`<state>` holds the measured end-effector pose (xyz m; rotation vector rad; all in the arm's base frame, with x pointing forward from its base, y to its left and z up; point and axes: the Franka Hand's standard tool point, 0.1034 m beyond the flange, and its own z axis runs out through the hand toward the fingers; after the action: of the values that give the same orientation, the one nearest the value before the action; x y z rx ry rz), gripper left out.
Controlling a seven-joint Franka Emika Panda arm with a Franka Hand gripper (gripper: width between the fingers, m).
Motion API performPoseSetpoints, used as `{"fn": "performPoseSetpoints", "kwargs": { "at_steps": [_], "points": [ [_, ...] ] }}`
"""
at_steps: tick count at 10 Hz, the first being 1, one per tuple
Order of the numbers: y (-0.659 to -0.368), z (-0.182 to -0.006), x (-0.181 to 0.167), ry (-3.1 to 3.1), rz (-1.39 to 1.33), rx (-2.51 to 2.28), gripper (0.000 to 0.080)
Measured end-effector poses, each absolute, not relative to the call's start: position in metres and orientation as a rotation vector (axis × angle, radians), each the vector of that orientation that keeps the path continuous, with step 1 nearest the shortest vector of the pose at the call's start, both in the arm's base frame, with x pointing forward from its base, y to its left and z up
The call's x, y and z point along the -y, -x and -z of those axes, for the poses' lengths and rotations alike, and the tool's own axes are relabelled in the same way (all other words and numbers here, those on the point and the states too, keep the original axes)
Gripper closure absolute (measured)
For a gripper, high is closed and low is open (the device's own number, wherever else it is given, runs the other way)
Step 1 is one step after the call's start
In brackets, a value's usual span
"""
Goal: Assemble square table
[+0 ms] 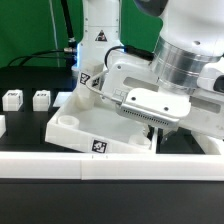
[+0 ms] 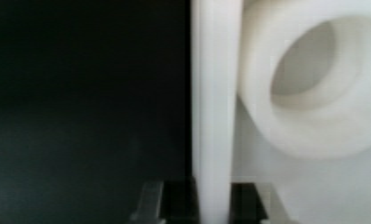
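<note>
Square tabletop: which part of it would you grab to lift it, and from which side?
Grip the thin raised rim of the square tabletop, coming straight onto its edge, one of the jaws inside the tray, one outside. The rim is a narrow wall that fits between them; the tray itself looks too wide. The wrist view shows that hold, beside a round corner socket.

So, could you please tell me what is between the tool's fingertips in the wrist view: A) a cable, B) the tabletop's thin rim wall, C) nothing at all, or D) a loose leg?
B: the tabletop's thin rim wall passes between the tool's two dark fingertips, with a round corner socket beside it.
</note>
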<state>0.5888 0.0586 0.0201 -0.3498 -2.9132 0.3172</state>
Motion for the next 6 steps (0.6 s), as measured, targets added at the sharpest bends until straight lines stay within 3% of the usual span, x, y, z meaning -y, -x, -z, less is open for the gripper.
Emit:
{"fn": "performPoseSetpoints", "kwargs": {
  "at_steps": [6],
  "points": [
    [-0.5889,-0.0118,-0.0555,0.083,-0.177,2.938,0.0738]
  ]
}}
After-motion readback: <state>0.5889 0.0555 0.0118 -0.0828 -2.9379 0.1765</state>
